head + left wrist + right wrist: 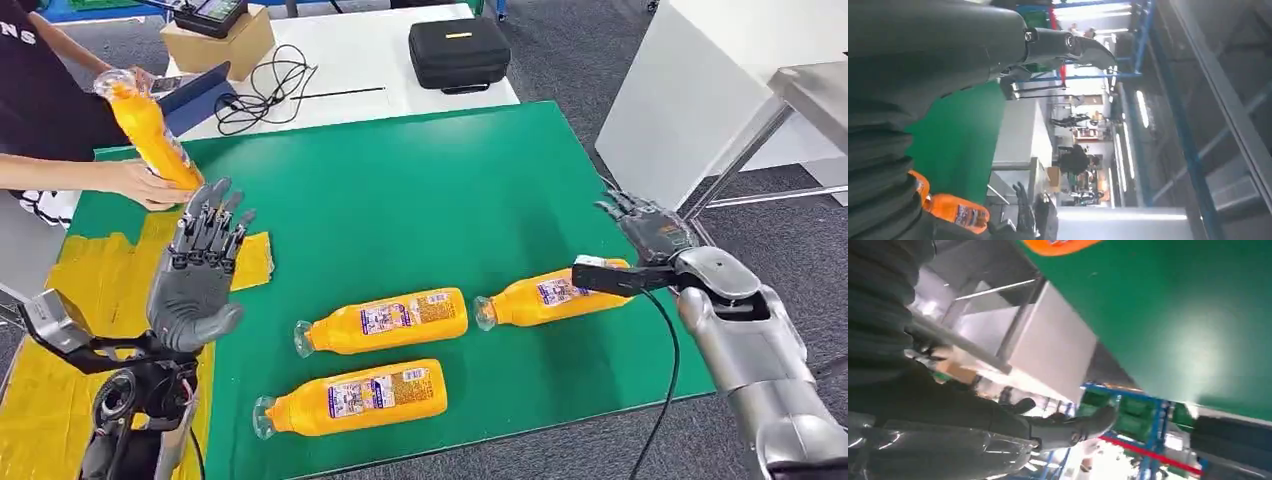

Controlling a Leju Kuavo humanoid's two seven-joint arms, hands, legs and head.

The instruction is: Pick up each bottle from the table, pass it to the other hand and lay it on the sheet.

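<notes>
Three orange bottles lie on the green table (pixel 420 190): one in the middle (pixel 385 320), one near the front edge (pixel 355 398), one to the right (pixel 555 292). A person's hand (pixel 140 185) holds a fourth orange bottle (pixel 148 125) upright at the table's far left. The yellow sheet (pixel 60 290) covers the left side. My left hand (pixel 200 270) is raised above the sheet's edge, fingers spread, holding nothing. My right hand (pixel 650 228) hovers at the table's right edge, just beyond the right bottle's base, fingers apart and holding nothing. The left wrist view catches a bottle (pixel 955 212).
Behind the green table stands a white table with a black case (pixel 460 50), a cardboard box (pixel 215 40) and loose cables (pixel 265 85). A white cabinet (pixel 690 90) and a metal frame stand close to the right edge.
</notes>
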